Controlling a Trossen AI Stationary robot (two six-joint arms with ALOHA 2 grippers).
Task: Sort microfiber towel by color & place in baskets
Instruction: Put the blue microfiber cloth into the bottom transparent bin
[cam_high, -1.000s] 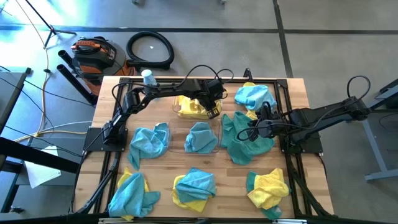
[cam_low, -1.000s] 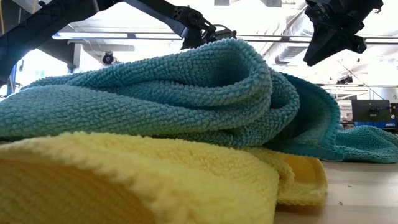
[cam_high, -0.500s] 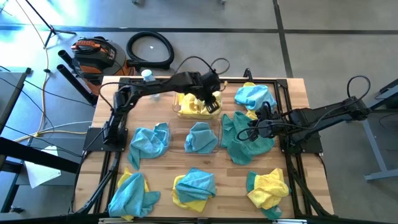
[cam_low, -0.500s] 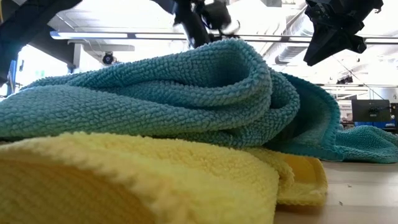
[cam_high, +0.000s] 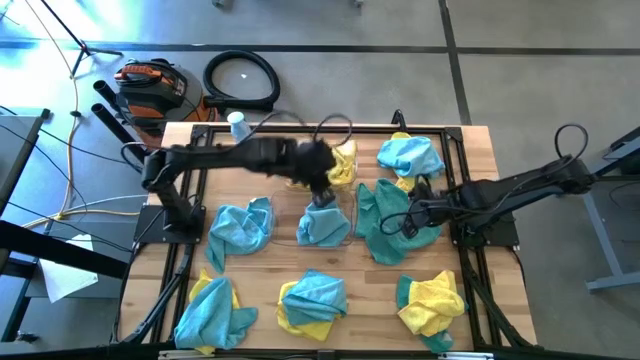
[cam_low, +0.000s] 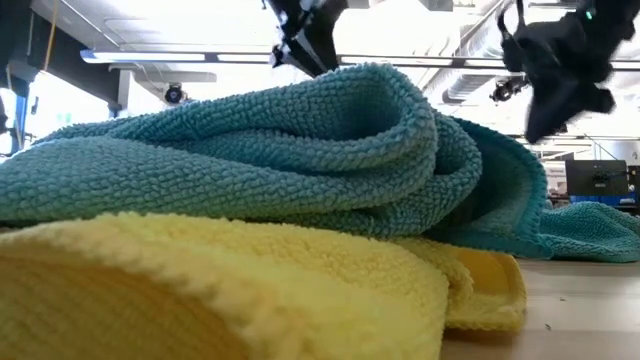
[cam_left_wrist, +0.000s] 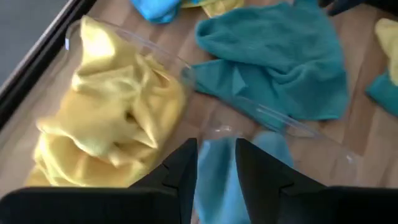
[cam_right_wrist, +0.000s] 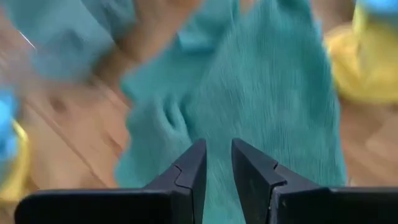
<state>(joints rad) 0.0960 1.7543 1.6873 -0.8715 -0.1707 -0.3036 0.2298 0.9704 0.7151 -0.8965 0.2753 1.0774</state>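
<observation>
My left gripper (cam_high: 322, 192) is open above two clear baskets at mid-table. The far basket (cam_left_wrist: 180, 71) holds a yellow towel (cam_left_wrist: 112, 112). The near basket (cam_high: 285, 240) holds a teal-blue towel (cam_high: 322, 222), which shows between my left fingers (cam_left_wrist: 216, 168). My right gripper (cam_high: 408, 216) is open and hovers just over a large teal towel (cam_high: 385, 228) spread flat on the table; in the right wrist view (cam_right_wrist: 214, 165) this cloth fills the middle of the picture. Neither gripper touches cloth.
Loose towels lie around: a teal one (cam_high: 240, 225) at left, mixed yellow-and-teal piles along the near edge (cam_high: 212, 310) (cam_high: 312, 303) (cam_high: 432, 303), and another at far right (cam_high: 410, 155). A clear bottle (cam_high: 237, 122) stands at the far edge. A teal-on-yellow pile (cam_low: 300, 150) fills the low view.
My left gripper has left the basket with the yellow towel and moved toward the near edge, over the basket with the teal towel, while its elbow swung out to the table's left. My right gripper has dropped lower toward the large teal towel.
</observation>
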